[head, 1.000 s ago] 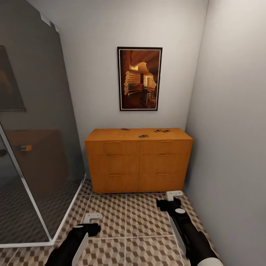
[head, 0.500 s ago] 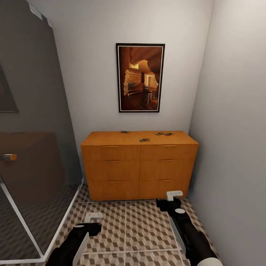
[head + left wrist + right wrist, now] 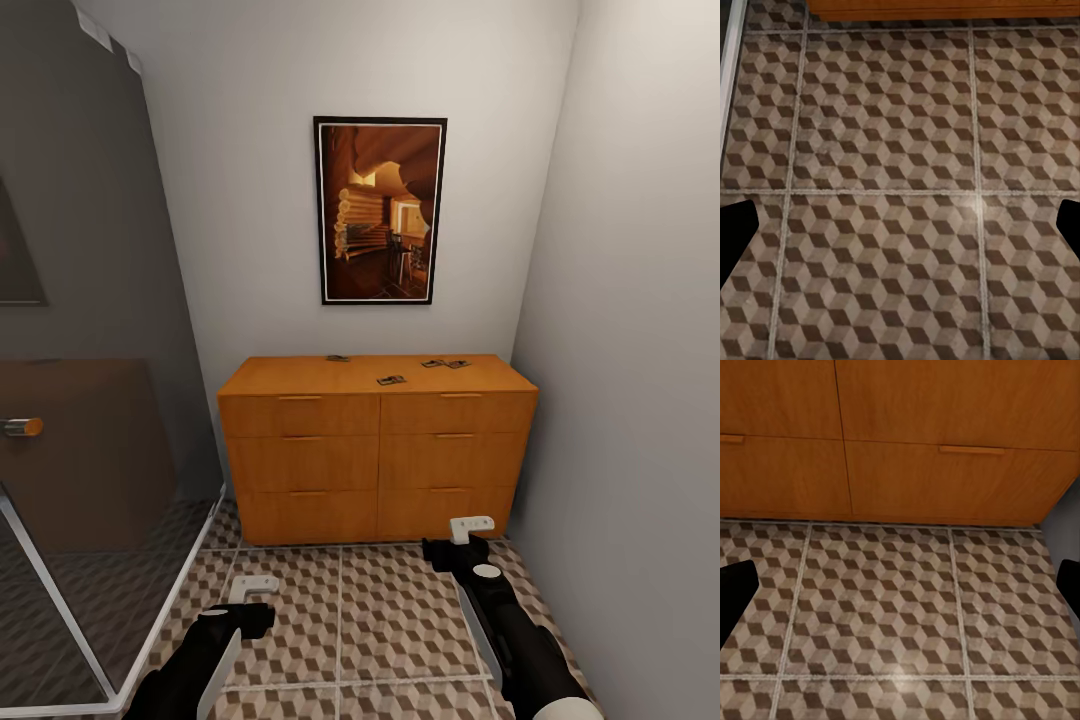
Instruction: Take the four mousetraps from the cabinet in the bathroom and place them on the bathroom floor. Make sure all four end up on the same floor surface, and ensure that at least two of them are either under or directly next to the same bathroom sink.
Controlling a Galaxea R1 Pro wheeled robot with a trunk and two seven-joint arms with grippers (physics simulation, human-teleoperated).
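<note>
Against the far wall of a narrow bathroom, the cabinet (image 3: 378,445), a low orange-brown dresser with two columns of drawers, was seen from the head view with every drawer closed. On its top, small dark-and-tan items judged to be the mousetraps (image 3: 391,380) were laid: one near the front edge around the middle, one (image 3: 337,358) near the back edge left of centre, and what looked like a touching pair (image 3: 445,363) toward the back right corner. None had been lifted, so the task was judged barely begun: all four remained to be carried down to the bathroom floor (image 3: 390,610), with two placed by a sink. The left gripper (image 3: 252,590) and right gripper (image 3: 470,526) were held low over the patterned tiles, well short of the cabinet top. In each wrist view, dark fingertips (image 3: 736,236) (image 3: 735,589) were shown far apart at opposite edges with nothing held between them. A framed picture (image 3: 380,210) was hung above, and a glass shower screen (image 3: 90,450) was set along the left.
</note>
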